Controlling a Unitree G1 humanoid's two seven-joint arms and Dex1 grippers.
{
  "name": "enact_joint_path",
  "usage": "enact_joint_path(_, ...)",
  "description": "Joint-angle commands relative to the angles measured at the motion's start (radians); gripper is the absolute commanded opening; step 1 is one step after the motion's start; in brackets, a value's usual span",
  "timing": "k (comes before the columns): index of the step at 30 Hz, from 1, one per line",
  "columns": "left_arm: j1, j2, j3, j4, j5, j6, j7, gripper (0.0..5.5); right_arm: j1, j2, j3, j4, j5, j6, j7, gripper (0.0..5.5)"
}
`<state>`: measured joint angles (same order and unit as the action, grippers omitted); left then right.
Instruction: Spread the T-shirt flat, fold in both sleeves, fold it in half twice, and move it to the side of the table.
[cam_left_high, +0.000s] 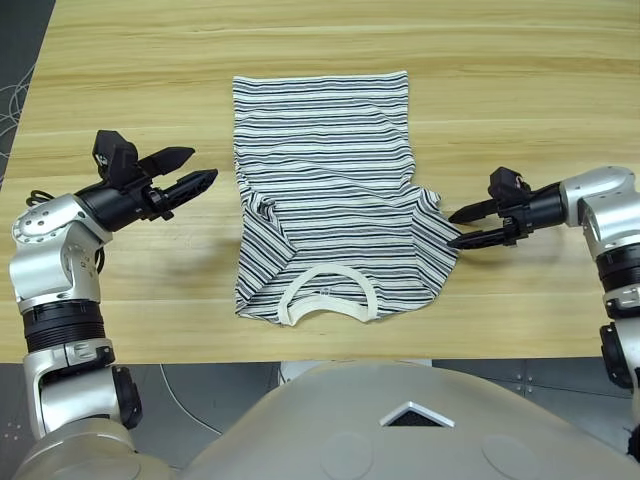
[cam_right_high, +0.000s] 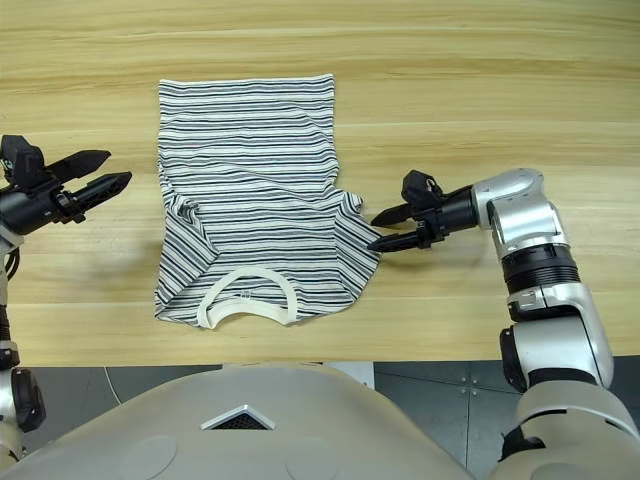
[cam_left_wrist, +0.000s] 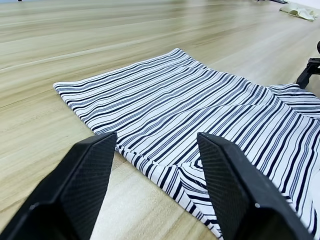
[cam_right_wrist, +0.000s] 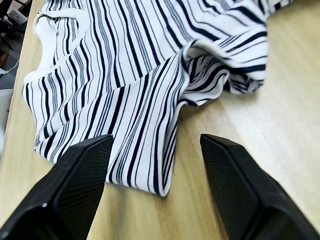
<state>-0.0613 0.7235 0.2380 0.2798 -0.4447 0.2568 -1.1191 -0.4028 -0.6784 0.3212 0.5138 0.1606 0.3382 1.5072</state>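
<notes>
T-shirt (cam_left_high: 325, 190): flanked by our left end effector (cam_left_high: 203, 165) and right end effector (cam_left_high: 452, 229), both apart; collar (cam_left_high: 330, 297) toward us, long axis running away.

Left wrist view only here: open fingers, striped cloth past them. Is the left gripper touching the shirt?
Observer: No. The left gripper is over bare table, apart from the left edge of the T-shirt.
Operator: Where's the right one?
Observer: The right gripper is open at the shirt's right edge, with its tips at a bunched fold of cloth.
Operator: Which way does the shirt lie?
Observer: The cream collar is toward the robot and the hem is at the far side.
</notes>
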Motion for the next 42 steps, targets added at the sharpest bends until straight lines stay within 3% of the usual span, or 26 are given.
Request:
enact_joint_path(1,-0.020,0.004,-0.007,0.022,0.020,-0.019,0.003,3.04,0.026,0.003,0.043,0.033,-0.062,0.010,-0.028,2.61)
enact_joint_path(3,-0.025,0.006,-0.008,0.029,0.021,-0.024,0.000,3.04,0.023,-0.001,0.050,0.029,-0.063,0.008,-0.023,2.00)
enact_joint_path(13,-0.024,0.012,-0.003,0.045,0.024,-0.040,-0.008,3.04,0.052,-0.033,0.068,-0.049,-0.048,0.032,0.021,0.14)
enact_joint_path(24,-0.040,0.002,-0.012,0.070,0.030,-0.057,-0.012,3.04,0.015,-0.034,0.035,-0.058,-0.056,0.000,-0.031,0.14)
enact_joint_path(36,-0.065,-0.007,-0.031,0.101,0.032,-0.088,-0.023,3.04,0.049,-0.080,0.014,-0.300,-0.038,0.032,-0.027,0.14)
enact_joint_path(42,-0.073,-0.025,-0.046,0.118,0.035,-0.106,-0.022,3.04,0.025,-0.046,0.029,-0.386,-0.024,0.064,-0.034,0.14)
